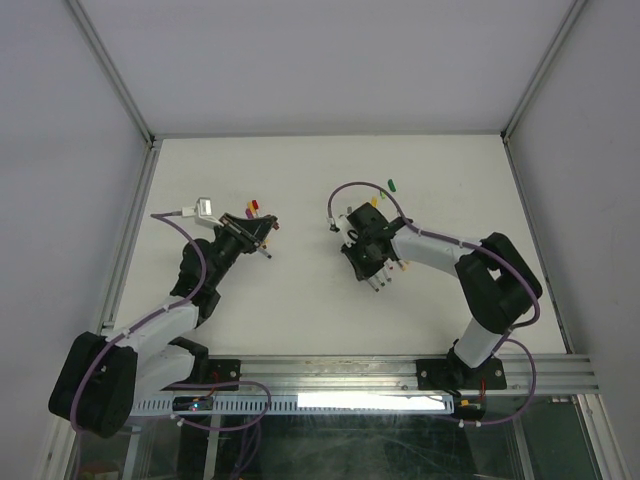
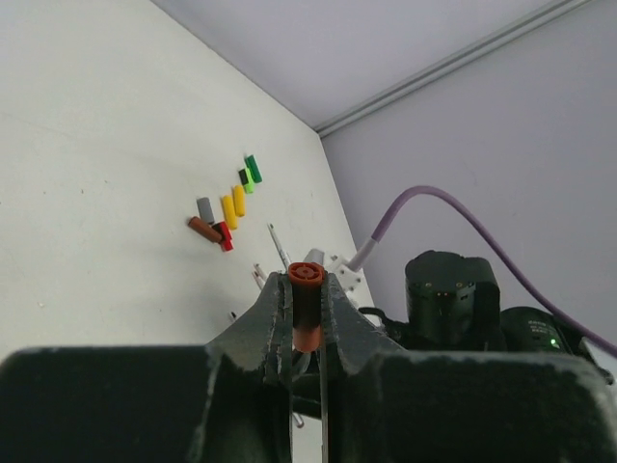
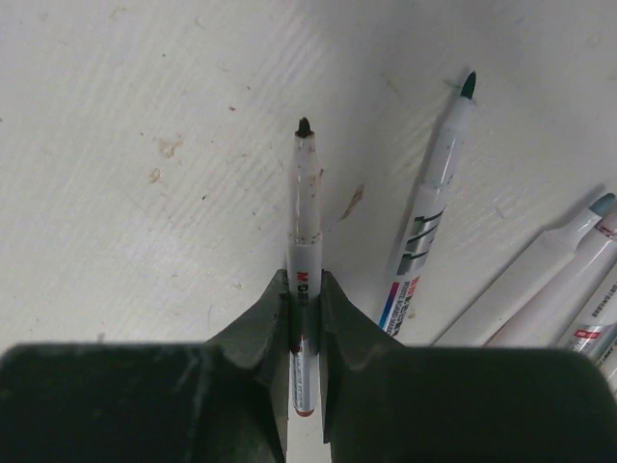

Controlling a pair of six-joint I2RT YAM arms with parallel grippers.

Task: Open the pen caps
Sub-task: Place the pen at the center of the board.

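White board forms the table (image 1: 330, 180), the largest item in view and the only work surface. No tray, bin or other container is visible, so all loose parts lie directly on it.

The left gripper (image 2: 308, 287) is clamped on an orange-brown cap (image 2: 307, 313), which stands between the jaws with its round end face showing at the fingertips. The right gripper (image 3: 305, 287) is clamped on a pen barrel (image 3: 306, 207). It grips towards the rear, so the bare dark tip projects forward, low over the table. In the top view the two grippers stand well apart.

Judgement: each arm holds one half of a separated pen, the layout a straight axial pull requires. This pen counts as opened, and both halves await set-down.

Uncapped pens (image 3: 424, 217) lie just right of the held barrel, fanned out with tips exposed. Judgement: finished barrels are kept within the right arm's reach.

Loose pen caps (image 2: 228, 210), green, yellow, grey, brown and red, lie in a small cluster on the bare table ahead of the left gripper. Judgement: removed caps are collected in one spot for want of a container.
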